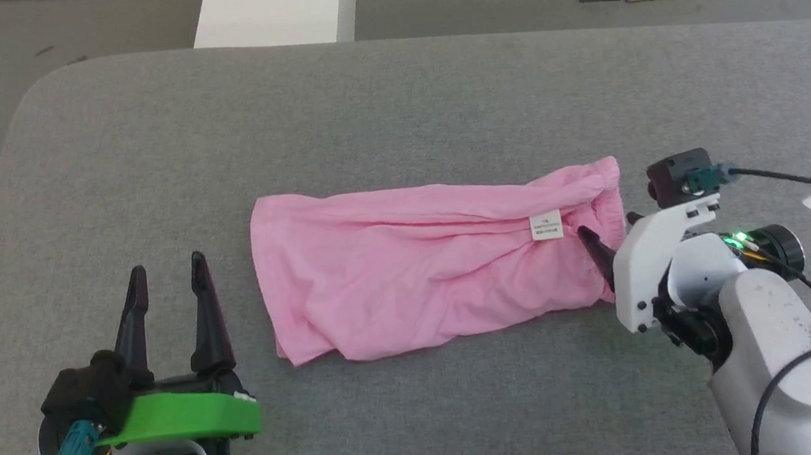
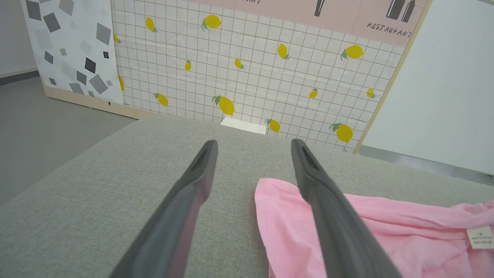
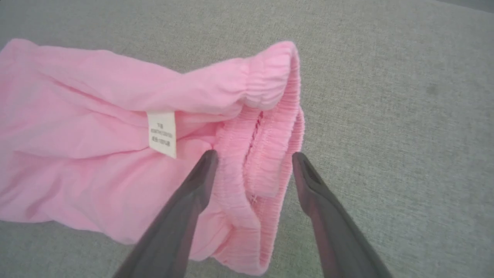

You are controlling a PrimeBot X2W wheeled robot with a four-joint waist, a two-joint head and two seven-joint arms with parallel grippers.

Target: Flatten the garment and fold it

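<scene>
The garment [image 1: 419,286] is pink, its label [image 1: 545,224] white with seemingly grey print, the table [image 1: 363,111] grey, the wall [image 2: 251,77] lemon-patterned.

Free room: grey tabletop [image 1: 393,108] bare on far side of garment [image 1: 425,270], across full width; bare strip also along near side. Bare gap between left gripper [image 1: 168,266], fingers spread, and garment's left edge. Obstacles: garment's gathered band lies between spread fingers of right gripper [image 3: 253,155]; black cable [image 1: 777,177] trails from right wrist over tabletop's right part. Beyond far edge, off tabletop: white block [image 1: 277,7].
</scene>
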